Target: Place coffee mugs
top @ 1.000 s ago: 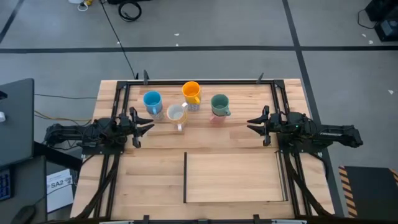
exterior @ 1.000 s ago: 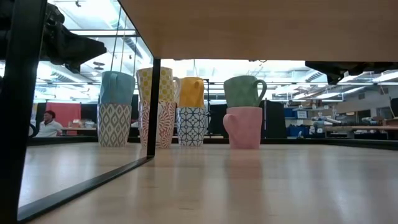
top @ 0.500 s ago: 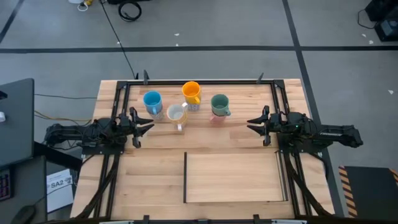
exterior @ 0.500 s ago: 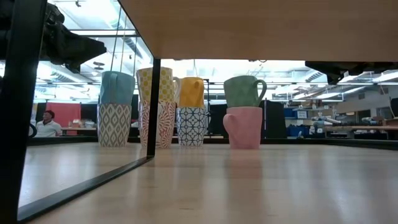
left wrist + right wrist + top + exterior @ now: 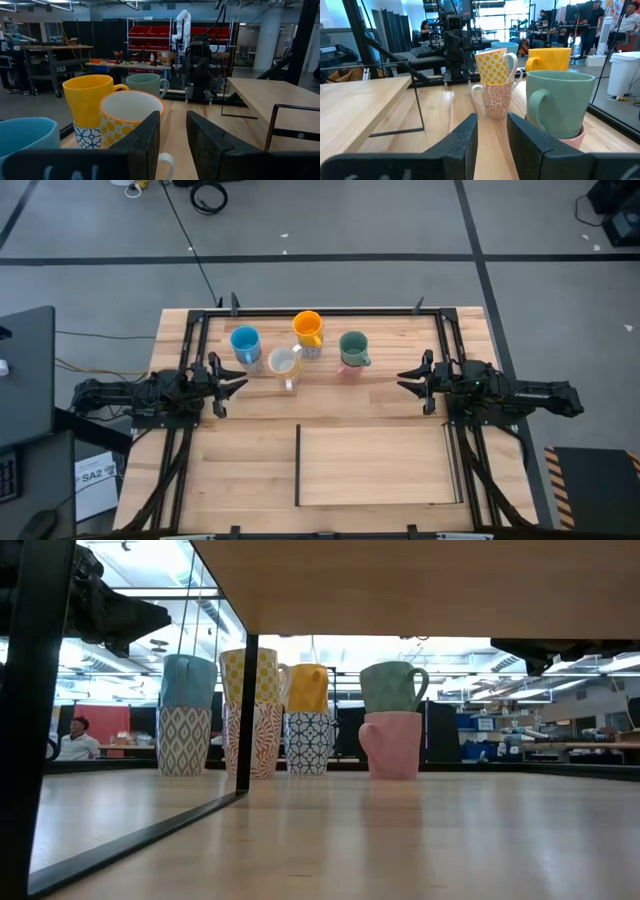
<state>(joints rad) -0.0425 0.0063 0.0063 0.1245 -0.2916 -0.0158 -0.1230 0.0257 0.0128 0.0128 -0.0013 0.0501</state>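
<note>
Eight mugs stand in four stacks of two on the far half of the table. A blue mug (image 5: 245, 342) sits on a white patterned one (image 5: 183, 740). A yellow-dotted cream mug (image 5: 284, 363) sits on a red-patterned one (image 5: 262, 738). An orange mug (image 5: 308, 328) sits on a blue-patterned one (image 5: 308, 742). A green mug (image 5: 352, 347) sits on a pink one (image 5: 392, 744). My left gripper (image 5: 228, 383) is open and empty, left of the stacks. My right gripper (image 5: 410, 381) is open and empty, right of them. Both point level toward the table's middle.
A raised wooden board (image 5: 375, 465) with a black edge covers the near middle of the table. Black frame rails (image 5: 200, 330) run along the left, right and far sides. A person (image 5: 75, 738) sits far off in the room behind.
</note>
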